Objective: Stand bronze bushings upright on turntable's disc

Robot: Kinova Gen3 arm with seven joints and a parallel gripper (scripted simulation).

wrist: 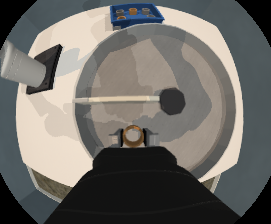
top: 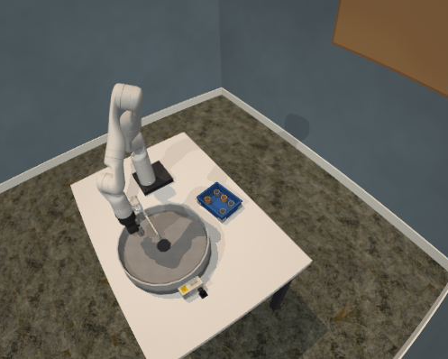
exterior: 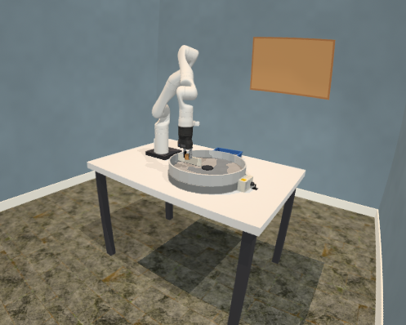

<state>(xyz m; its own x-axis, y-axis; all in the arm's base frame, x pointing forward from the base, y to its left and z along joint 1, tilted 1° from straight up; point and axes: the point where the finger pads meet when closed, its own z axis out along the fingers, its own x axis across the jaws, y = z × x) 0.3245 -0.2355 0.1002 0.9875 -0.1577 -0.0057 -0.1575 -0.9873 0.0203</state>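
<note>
White seven-joint robot arm (top: 120, 135): stands on a square black base plate (top: 167, 177) near the back edge of the white rectangular table (top: 255, 253); wrist points straight down over the turntable.

Black two-finger gripper (exterior: 186, 155): closed onto a short bronze bushing (wrist: 133, 136), fingers partway apart at the sleeve's width. In the wrist view the bushing shows its open end as a ring, so it hangs upright. It is held low over the disc on the arm's side, between rim and hub; whether it touches the disc cannot be told.

Round grey turntable (top: 133, 275): raised grey rim, flat grey disc (top: 183, 257) with darker patches, small black round hub (top: 163, 245) at the centre. A thin pale bar (wrist: 113, 99) runs from the hub out toward the rim, passing just beside the gripper.

Small cream control box (top: 189, 287): sits against the turntable's outer rim on the near side, with a yellow label and a black knob.

Blue rectangular plastic crate (top: 205, 201): on the table well apart from the gripper, beside the turntable. Contents: two bronze bushings (top: 224, 197) and three grey steel bushings (top: 223, 211), all standing apart from one another.

Brown cork board (exterior: 292, 67): on the blue-grey wall behind the table.
</note>
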